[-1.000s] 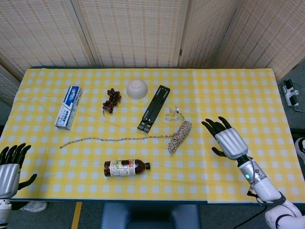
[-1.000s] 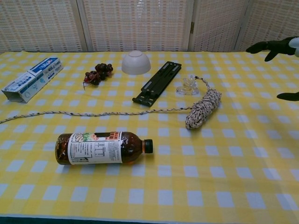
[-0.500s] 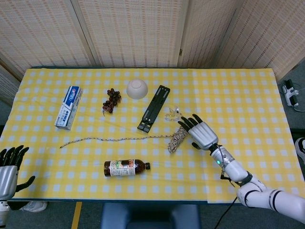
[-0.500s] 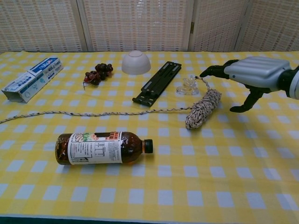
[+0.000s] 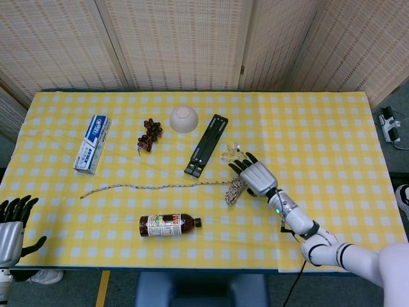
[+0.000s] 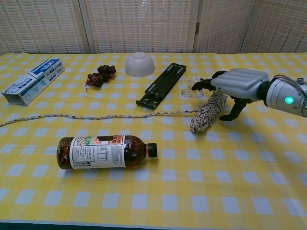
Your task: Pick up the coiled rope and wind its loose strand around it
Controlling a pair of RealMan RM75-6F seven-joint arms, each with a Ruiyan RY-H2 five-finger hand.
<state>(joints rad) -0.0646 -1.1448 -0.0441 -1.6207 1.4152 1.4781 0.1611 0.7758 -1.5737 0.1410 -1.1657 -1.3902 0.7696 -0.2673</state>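
The coiled rope (image 5: 234,189) (image 6: 205,115) lies at mid-table, a speckled white bundle tilted up to the right. Its loose strand (image 5: 153,187) (image 6: 96,116) runs left across the yellow checked cloth. My right hand (image 5: 257,178) (image 6: 238,84) is over the coil's upper right end, fingers spread above it and thumb down beside it on the right. It holds nothing. My left hand (image 5: 11,227) hangs off the table's lower left corner, fingers apart and empty, seen only in the head view.
A brown bottle (image 5: 167,224) (image 6: 100,152) lies in front of the strand. Behind the coil are a clear plastic piece (image 5: 231,153) (image 6: 192,88), a black bracket (image 5: 206,145), a white bowl (image 5: 184,119), dark berries (image 5: 149,133) and a toothpaste box (image 5: 92,143).
My right hand has swept left from the table's right side and come down onto the upper end of the coil. The rope, the strand and my left hand have stayed put.
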